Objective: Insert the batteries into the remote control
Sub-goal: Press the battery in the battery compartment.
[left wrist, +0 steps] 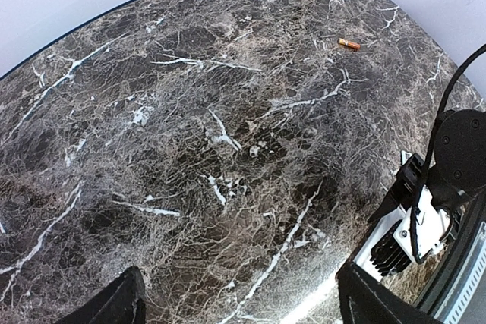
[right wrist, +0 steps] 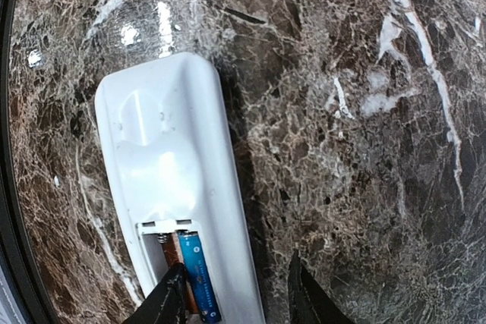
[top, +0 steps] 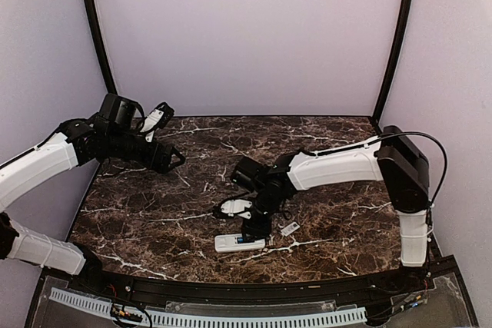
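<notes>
— Where is the slim white plastic remote control (right wrist: 171,172) found?
— It is laid back-up on the brown marble table (top: 154,220), near the front edge. Its lower end is cut off in the right wrist view.
— What is seen in its open hollow?
— A round battery with a blue label (right wrist: 199,282) is laid inside. Beside it an orange-brown strip is seen. Most of it is hidden by a black finger (right wrist: 168,301), so it cannot be told what it is.
— How is the right gripper (right wrist: 236,263) set?
— Its jaws are parted. One finger is poked into the hollow, and the other is set off the remote's side, over the table. Nothing is squeezed between them.
— And the left gripper (left wrist: 241,268)?
— It is held up at the left, well apart from the remote. Its jaws are spread wide and nothing is held. Only the finger tips are shown.
— Is another battery seen?
— A tiny orange-red round battery (left wrist: 348,44) is seen lying far off on the table. In the top view it cannot be made out.
— And the white bit by the remote?
— A small flat white plastic cover piece (top: 290,228) is laid just beside it.
</notes>
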`<state>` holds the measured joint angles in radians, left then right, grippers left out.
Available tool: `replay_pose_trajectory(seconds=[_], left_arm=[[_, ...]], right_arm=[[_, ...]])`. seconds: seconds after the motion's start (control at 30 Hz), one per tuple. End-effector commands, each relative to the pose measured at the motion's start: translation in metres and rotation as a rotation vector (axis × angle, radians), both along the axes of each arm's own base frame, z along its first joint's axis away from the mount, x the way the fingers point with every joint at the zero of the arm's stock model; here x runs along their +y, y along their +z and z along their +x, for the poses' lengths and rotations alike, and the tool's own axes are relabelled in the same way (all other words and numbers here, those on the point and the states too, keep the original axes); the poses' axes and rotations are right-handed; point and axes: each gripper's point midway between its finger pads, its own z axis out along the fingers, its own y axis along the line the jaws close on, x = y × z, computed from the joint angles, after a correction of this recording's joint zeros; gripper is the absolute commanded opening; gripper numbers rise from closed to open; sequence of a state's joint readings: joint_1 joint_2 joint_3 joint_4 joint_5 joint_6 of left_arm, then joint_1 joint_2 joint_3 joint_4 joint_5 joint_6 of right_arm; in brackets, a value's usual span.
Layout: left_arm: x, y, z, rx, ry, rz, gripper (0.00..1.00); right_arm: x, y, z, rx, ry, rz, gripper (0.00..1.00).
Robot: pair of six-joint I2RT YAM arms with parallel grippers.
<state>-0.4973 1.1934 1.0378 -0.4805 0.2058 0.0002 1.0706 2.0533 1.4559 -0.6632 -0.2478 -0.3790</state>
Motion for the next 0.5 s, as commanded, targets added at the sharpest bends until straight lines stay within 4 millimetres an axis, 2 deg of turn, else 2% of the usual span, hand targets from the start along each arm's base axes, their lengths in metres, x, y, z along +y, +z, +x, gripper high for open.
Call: replay_pose_trajectory(seconds=[0.0,0.1,0.3,0.47], left_arm=[[0.002,-0.002,-0.003,-0.006,-0.015,0.004,0.87],[0.003,-0.001,-0.003,-0.007,-0.014,0.004,0.87],[0.004,0.001,-0.004,-0.017,-0.009,0.005,0.87],[0.005,0.000,-0.004,-0.017,-0.007,0.007,0.87]], right_arm=[[0.004,0.027,0.004,-0.021,-0.015,0.040,0.43],[0.004,0.028,0.005,-0.030,-0.002,0.032,0.43],[-0.008,0.008,-0.004,0.007,0.050,-0.038,0.42],[0.000,0.011,-0.001,0.006,0.053,-0.019,0.40]])
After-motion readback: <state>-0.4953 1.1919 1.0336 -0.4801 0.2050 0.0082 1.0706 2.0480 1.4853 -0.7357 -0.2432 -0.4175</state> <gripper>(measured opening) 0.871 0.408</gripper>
